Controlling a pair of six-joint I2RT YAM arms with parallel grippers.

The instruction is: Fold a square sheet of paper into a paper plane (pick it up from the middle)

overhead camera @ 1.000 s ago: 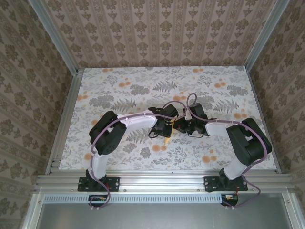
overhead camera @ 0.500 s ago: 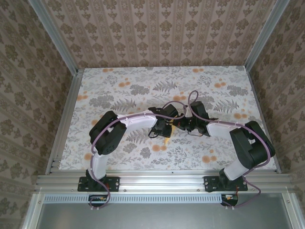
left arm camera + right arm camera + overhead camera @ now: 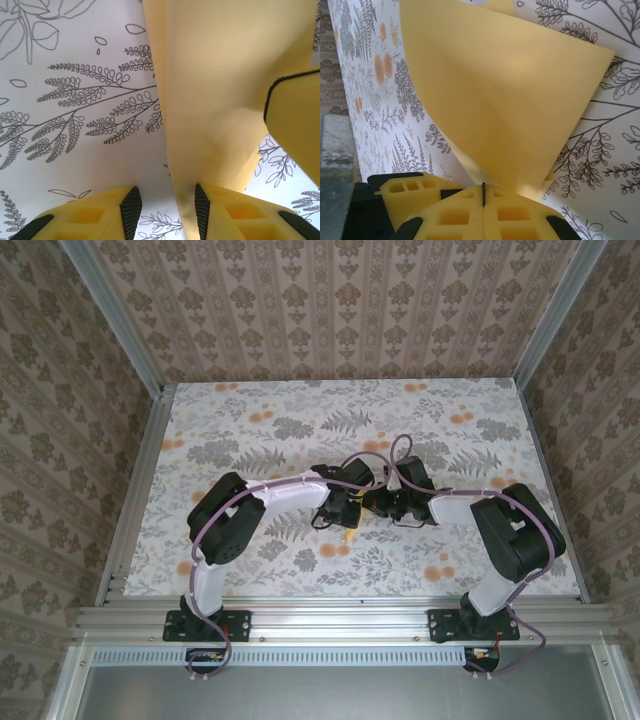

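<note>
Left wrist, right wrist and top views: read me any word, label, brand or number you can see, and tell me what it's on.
None: there is no readable text, number or sign in these pictures.
The square sheet of paper is plain yellow and unmarked.
The table cover carries only leaf and orange flower prints.
The wallpaper shows only a repeated ornament.

Yellow sheet point(image 3: 505, 100): plain, unmarked, folded into at least 2 layers, w/ a second edge peeking out under the top one. It's bowed and partly lifted off the desk point(image 3: 600, 150), one sharp corner jutting out sideways. Lower edge is pinched in the closed right tool point(image 3: 483, 192). In left-wrist view it runs down into the gap of the left tool point(image 3: 164, 205), against one pad, clear of the other. From top: small yellow tip point(image 3: 347, 533) mid-desk.
</note>
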